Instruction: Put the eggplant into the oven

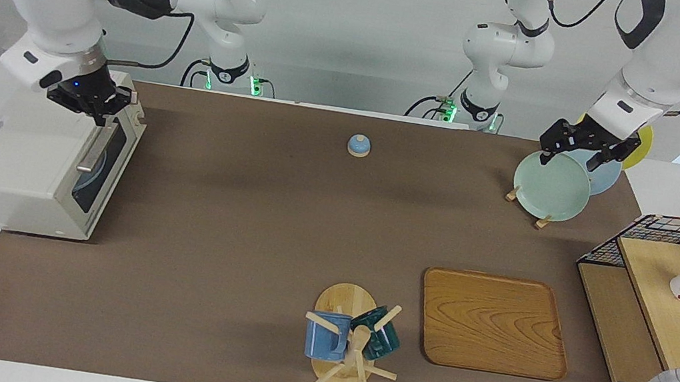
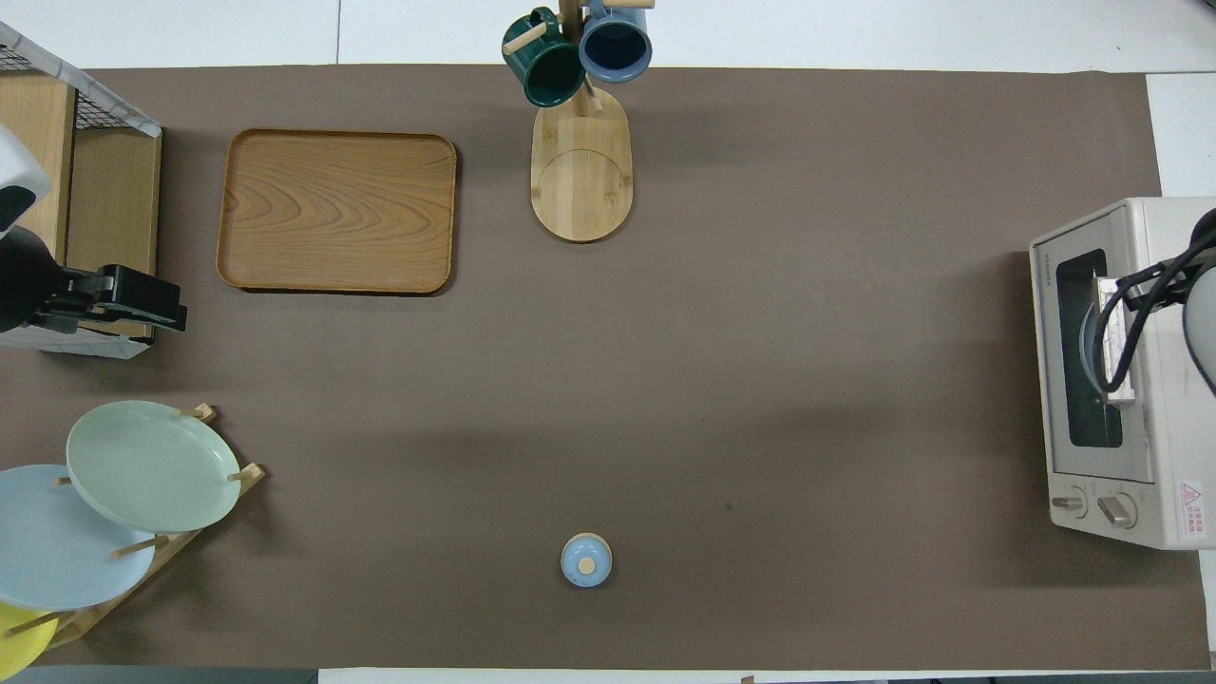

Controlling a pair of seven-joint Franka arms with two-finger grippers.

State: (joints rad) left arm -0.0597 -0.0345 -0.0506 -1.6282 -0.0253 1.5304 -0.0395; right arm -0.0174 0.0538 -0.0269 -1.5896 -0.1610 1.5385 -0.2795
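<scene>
The off-white oven (image 1: 19,170) (image 2: 1154,285) stands at the right arm's end of the table. Its dark glass door (image 1: 104,166) (image 2: 1088,347) is closed and its metal bar handle (image 1: 94,147) is free. My right gripper (image 1: 95,113) hangs just above the oven's top front edge, shut with nothing in it. The eggplant is hidden in both views. My left gripper (image 1: 567,159) (image 2: 177,309) waits open and empty near the plate rack at the other end of the table.
A rack holds a green plate (image 1: 551,185), a blue one and a yellow one. A small blue lid (image 1: 358,145) lies near the robots. A wooden tray (image 1: 492,322), a mug tree (image 1: 348,340) and a wire-mesh rack (image 1: 667,300) holding a white cup stand farther out.
</scene>
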